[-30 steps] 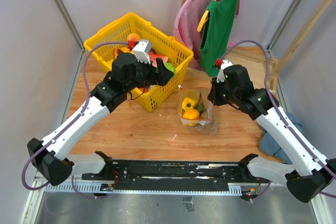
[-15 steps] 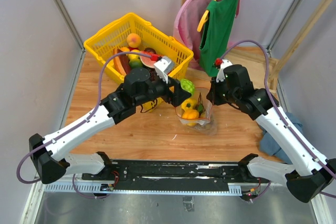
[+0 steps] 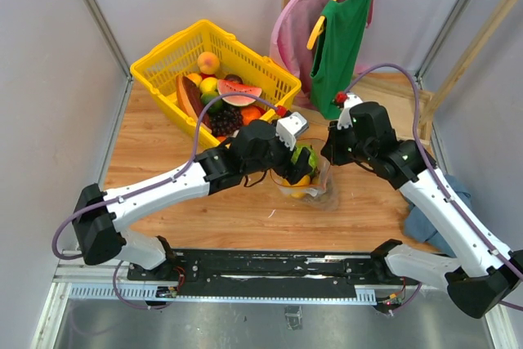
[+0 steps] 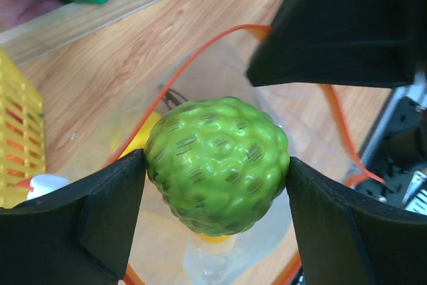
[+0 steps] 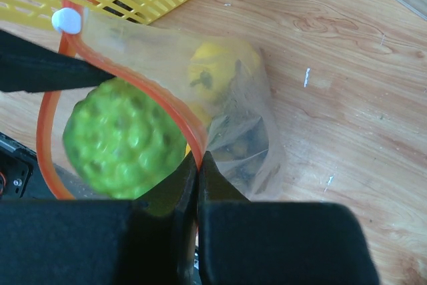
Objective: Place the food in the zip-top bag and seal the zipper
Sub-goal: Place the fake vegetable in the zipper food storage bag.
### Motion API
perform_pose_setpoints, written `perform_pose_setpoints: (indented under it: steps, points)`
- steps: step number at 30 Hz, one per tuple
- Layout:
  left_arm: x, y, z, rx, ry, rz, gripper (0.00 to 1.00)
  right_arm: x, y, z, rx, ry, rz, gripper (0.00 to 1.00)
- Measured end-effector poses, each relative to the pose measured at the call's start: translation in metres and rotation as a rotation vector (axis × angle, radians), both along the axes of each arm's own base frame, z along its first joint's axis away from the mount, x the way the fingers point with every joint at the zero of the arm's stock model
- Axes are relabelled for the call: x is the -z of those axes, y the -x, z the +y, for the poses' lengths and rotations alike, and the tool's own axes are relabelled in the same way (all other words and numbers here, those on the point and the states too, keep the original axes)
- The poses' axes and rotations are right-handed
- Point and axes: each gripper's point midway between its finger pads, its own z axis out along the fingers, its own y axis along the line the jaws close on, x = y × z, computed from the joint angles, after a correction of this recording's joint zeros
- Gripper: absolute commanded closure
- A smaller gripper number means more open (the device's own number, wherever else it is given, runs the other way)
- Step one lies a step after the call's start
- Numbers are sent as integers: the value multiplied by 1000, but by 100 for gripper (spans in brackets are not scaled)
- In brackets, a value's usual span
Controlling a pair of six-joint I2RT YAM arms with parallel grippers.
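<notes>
Clear plastic zip-top bag (image 3: pixel 323 190) stands upright on the counter (image 3: pixel 245 214). Our left fingers (image 4: pixel 80 218) clamp the green bumpy ball (image 4: pixel 217 165) over its mouth, ready to drop, we judge. Our right fingers (image 5: pixel 280 245) pinch the zipper (image 5: pixel 43 131), holding that mouth open.

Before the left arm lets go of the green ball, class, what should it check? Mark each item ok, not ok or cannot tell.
1. Grip on the ball: ok. The left gripper presses it from both sides.
2. Ball over the bag mouth: ok. In the right wrist view the zipper loops around it.
3. Mouth held open: ok. The right gripper is shut on the zipper at the near rim.
4. Room inside: cannot tell. A yellow pepper lies below, and the ball hides the rest.
5. Bag will stay upright on release: cannot tell.
</notes>
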Motion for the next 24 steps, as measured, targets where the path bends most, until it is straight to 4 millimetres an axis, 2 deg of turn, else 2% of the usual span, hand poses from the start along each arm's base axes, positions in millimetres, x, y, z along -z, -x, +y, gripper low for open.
perform_pose_setpoints:
  steps: [5,12,18,24]
  points:
    - [13,-18,2,-89,-61,-4,49,0,2,-1,-1,-2,-3,100]
    - [23,-29,8,-180,-97,-11,29,1,3,-1,-3,-4,-4,100]
    - [24,-33,10,-217,-97,-7,17,0,2,0,-6,-11,-10,99]
    - [24,-34,11,-232,-91,-1,11,2,4,-1,-8,-13,-10,99]
